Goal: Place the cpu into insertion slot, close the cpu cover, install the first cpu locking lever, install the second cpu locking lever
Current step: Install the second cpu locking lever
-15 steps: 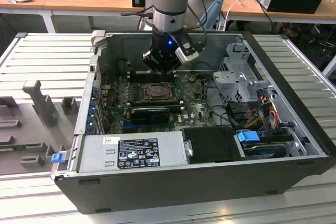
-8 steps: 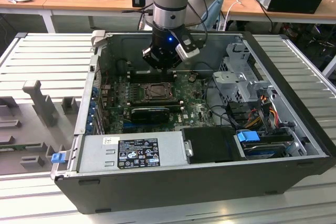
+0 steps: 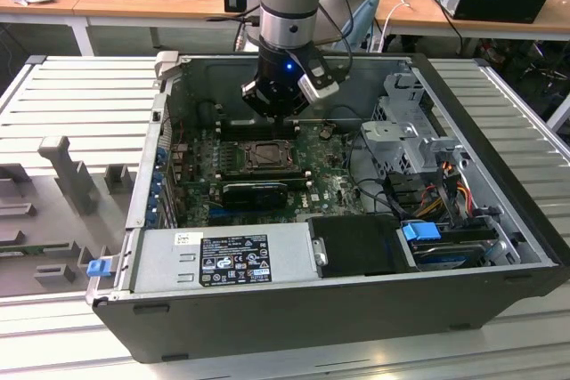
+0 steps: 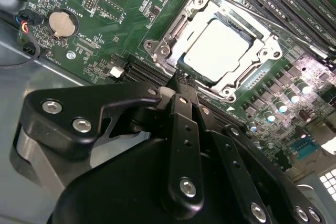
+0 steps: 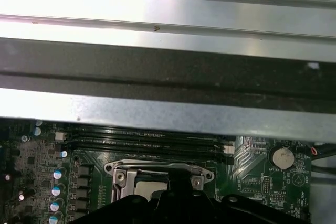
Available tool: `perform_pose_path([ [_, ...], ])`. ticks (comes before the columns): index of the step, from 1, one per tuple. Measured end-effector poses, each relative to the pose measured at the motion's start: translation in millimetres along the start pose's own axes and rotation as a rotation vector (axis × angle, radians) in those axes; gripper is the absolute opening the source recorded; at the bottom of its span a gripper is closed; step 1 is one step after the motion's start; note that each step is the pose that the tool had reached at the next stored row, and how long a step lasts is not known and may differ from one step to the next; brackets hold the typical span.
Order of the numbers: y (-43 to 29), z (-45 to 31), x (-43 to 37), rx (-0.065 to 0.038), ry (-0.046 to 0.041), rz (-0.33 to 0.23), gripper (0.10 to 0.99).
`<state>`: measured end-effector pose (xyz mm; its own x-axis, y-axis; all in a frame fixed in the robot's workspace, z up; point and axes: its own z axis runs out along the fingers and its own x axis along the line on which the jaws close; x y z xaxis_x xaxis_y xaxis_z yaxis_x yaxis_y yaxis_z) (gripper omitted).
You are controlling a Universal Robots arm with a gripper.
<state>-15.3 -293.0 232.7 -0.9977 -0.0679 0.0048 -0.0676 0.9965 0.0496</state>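
Silver-beige, the cpu is lying seated in the insertion slot at upper centre of the second wrist view, with the cpu cover framing it, apparently already lowered. I am holding the end effector just beside the socket's near edge, fingers pinched together and carrying nothing. For the lever work, I judge I should be pressing slowly and squarely, keeping clear of the memory slots.
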Motion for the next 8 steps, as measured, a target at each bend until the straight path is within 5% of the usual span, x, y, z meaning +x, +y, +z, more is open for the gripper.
perform_pose_path([
  [8,-3.0,-0.1,0.2,0.000,-0.0001,0.000,0.106],
])
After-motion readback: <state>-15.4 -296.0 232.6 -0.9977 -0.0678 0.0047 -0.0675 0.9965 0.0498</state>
